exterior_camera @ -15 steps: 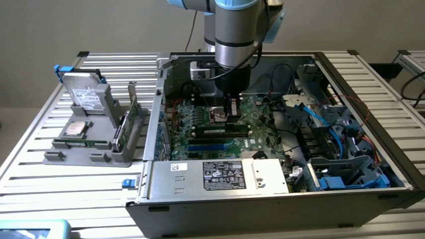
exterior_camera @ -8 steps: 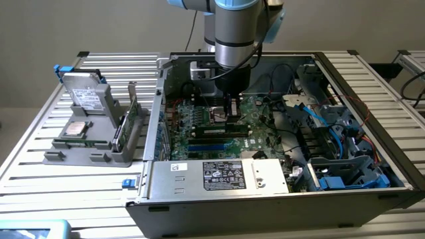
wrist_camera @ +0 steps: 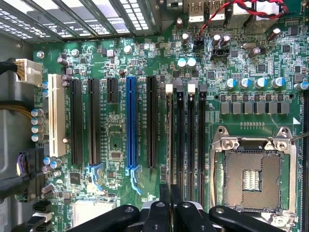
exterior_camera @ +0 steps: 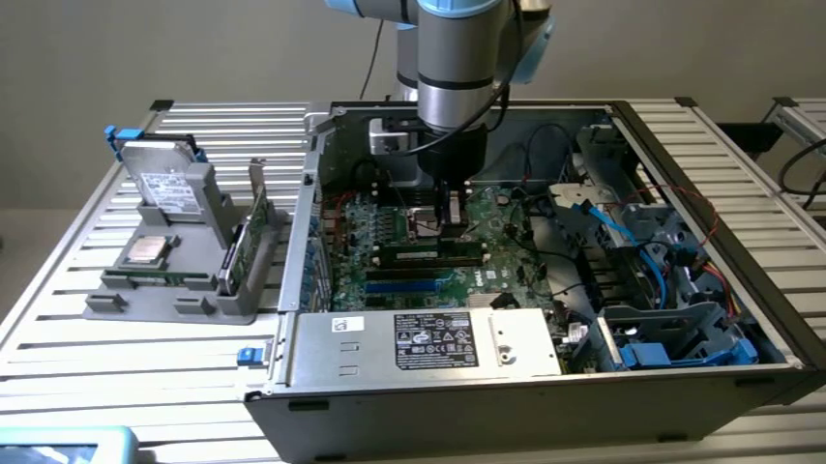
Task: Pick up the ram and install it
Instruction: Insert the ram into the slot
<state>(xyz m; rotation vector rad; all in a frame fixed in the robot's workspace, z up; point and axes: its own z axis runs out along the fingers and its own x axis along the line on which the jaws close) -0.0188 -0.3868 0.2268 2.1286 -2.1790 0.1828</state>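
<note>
The ram (exterior_camera: 431, 253) stands on edge in a slot on the green motherboard (exterior_camera: 387, 232) inside the open computer case, its pale label facing the case's front. My gripper (exterior_camera: 452, 230) reaches straight down onto the ram's top edge. In the wrist view the ram (wrist_camera: 169, 140) shows edge-on as a thin strip in the first of several black memory slots, beside a white latch (wrist_camera: 169, 88). My gripper (wrist_camera: 171, 191) has its two black fingers pressed together with the ram's edge running in between them.
The case's walls (exterior_camera: 309, 193) close in the motherboard. A power supply (exterior_camera: 427, 338) lies along the front; cables and blue drive bays (exterior_camera: 671, 290) fill the exterior view's right. The empty CPU socket (wrist_camera: 251, 179) lies beside the memory slots. A grey fixture (exterior_camera: 181, 280) outside holds a drive and a green card.
</note>
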